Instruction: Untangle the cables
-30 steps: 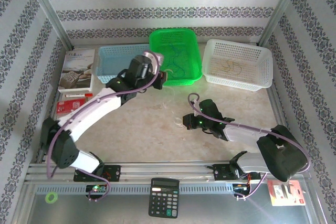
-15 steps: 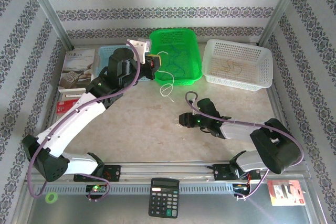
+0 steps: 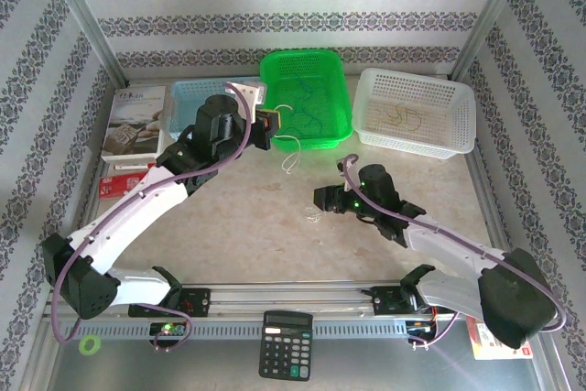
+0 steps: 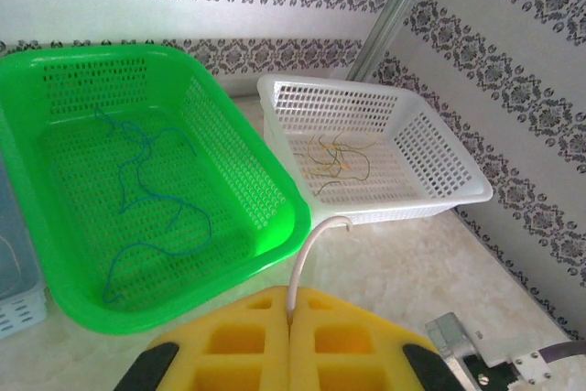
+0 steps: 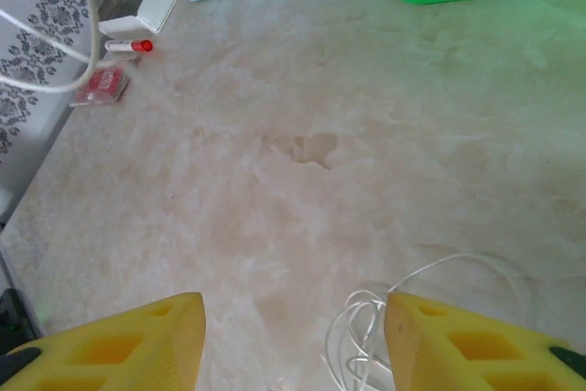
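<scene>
Though blurred overhead, left jaws pinch white cable (image 4: 303,258); right jaws apart over likely tangle (image 5: 359,341).

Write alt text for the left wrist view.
The left gripper, shut, pinches a thin white cable arcing up from its yellow fingers. Beyond sit a green basket holding blue cables and, right of it, a white basket holding yellow-tan cables.
</scene>
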### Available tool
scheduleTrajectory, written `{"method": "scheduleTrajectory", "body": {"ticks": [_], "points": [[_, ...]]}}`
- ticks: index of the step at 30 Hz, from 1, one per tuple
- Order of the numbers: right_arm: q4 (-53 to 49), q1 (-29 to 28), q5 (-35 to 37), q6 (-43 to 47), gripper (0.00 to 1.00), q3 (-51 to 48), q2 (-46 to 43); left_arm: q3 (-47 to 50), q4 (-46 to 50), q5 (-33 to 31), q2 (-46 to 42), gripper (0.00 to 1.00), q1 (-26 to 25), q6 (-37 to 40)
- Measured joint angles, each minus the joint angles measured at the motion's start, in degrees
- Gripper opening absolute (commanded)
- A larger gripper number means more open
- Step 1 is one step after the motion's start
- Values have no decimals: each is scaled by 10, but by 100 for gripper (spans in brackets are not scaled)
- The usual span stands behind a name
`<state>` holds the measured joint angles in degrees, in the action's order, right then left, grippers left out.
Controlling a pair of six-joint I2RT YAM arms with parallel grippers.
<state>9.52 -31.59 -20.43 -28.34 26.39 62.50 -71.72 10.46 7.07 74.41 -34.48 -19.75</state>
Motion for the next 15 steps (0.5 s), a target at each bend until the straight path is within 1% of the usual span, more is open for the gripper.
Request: {"method": "scheduleTrajectory", "body": {"ticks": [7,15], "points": [[-20,3,-17,49,58,3,-3,0,-11,19,0,0,0,0],[-25,4,-46,89,59,53,7,0,-15,41,0,0,0,0]]}}
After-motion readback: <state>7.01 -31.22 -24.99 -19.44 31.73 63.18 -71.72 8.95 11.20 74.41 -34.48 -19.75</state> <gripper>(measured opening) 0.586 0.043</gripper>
